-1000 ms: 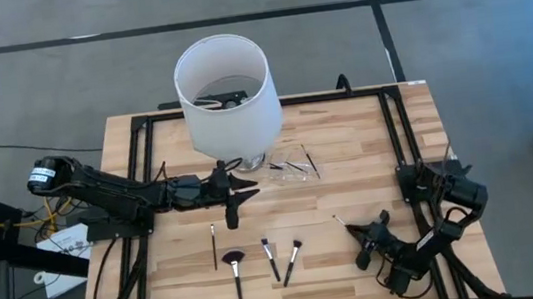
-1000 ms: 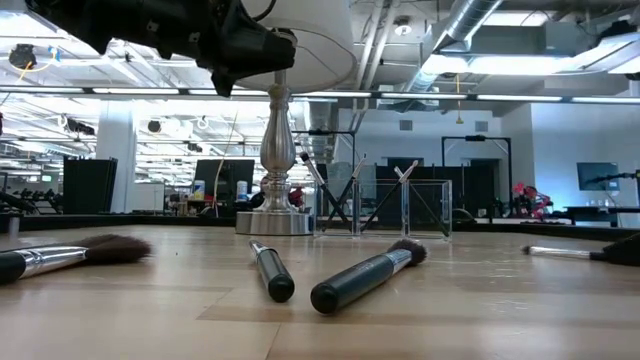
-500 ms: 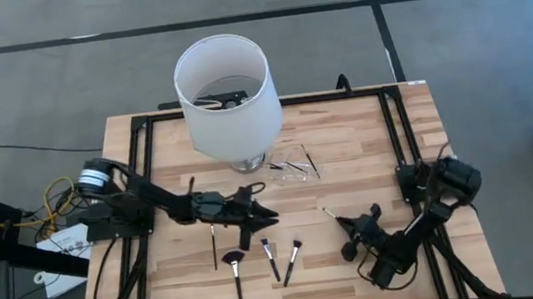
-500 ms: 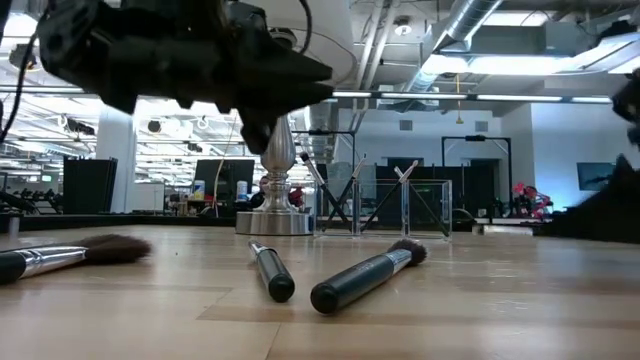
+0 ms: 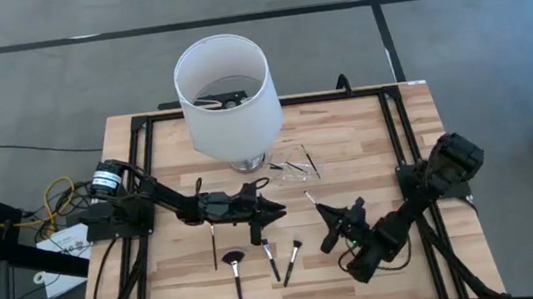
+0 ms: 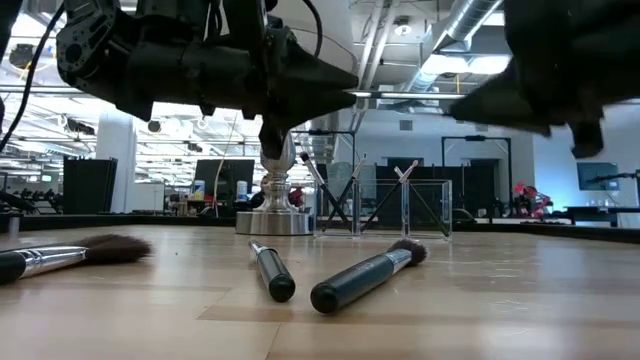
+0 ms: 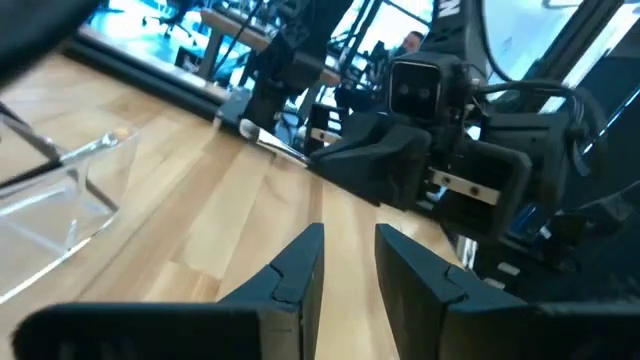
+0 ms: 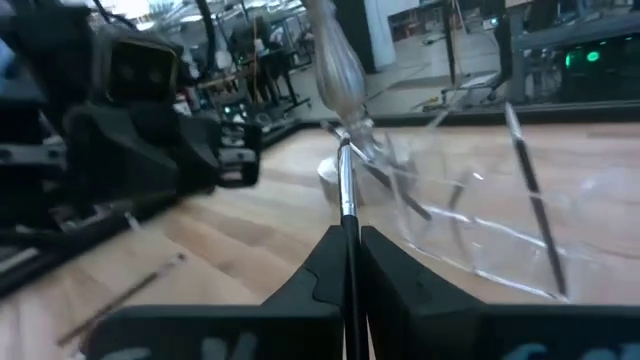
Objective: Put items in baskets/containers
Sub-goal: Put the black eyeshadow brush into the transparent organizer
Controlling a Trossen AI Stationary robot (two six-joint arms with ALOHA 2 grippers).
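Observation:
My right gripper point(image 5: 329, 215) hangs above the table's middle, shut on a thin brush point(image 8: 346, 180) with a silvery ferrule. The brush points toward the clear tray point(image 5: 295, 166), which stands by the lamp's base with a few brushes leaning inside. My left gripper point(image 5: 271, 207) hovers open just left of the right one, nothing between its fingers point(image 7: 300, 262). Several brushes point(image 5: 270, 259) lie flat on the wood below it, among them a fan brush point(image 5: 235, 267). My right gripper pinches the brush's black handle point(image 8: 348, 222) between its two fingers, which lie along it. The ferrule and head stick out past the fingertips. The fingers come about level from the near right, pointing far left. The brush is lifted clear of the table point(image 5: 315, 201).
A lamp with a tall white shade point(image 5: 225, 92) and a metal base point(image 6: 274, 222) stands at the far middle, right beside the tray. Black rails point(image 5: 139, 174) run along the table's sides. Bare wood lies to the far right.
My right gripper has risen and gone from the near right toward the table's middle and the tray, rolling as it went, with the brush now lifted clear. My left gripper has come down and toward the near edge, away from the lamp base, and hangs over the lying brushes.

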